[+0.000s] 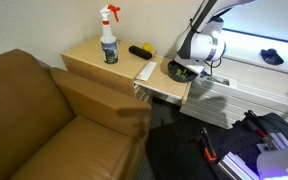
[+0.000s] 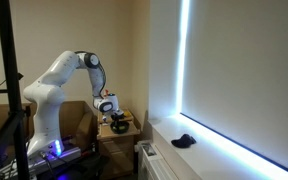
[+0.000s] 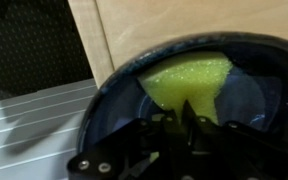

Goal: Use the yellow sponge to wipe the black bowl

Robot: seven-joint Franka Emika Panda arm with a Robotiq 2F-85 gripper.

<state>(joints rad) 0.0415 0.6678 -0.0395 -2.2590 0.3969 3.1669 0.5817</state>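
Pinching the near edge of the sponge (image 3: 189, 78), the fingers (image 3: 170, 124) are sitting drawn close together at the lower middle of the wrist view. The gripper (image 3: 186, 110) is thus clamping the sponge and pressing it against the inside of the bowl (image 3: 109, 95), toward the wall that is curving across the upper middle of that frame. By my judgement the wiping stroke is the step in hand. Doing it well is calling for light, even downward pressure, so that the sponge is lying flat on the glossy surface rather than folding under the fingertips. It is also calling for sweeps that are following the curve of the wall instead of shoving the rim sideways. That matters because, in an exterior view, the bowl (image 1: 174, 70) is resting near the right-hand end of the wooden table (image 1: 89, 58), right of frame centre, with the gripper (image 1: 191, 66) bending down into it, and a hard push could be sliding it toward the edge. Further left on the table a spray bottle (image 1: 109, 40), a black oblong object and a small round yellow object (image 1: 141, 50) are standing clear of the work. As for writing, the bottle's label is showing too small to read, and no brand is appearing legibly on the gripper or anywhere else.
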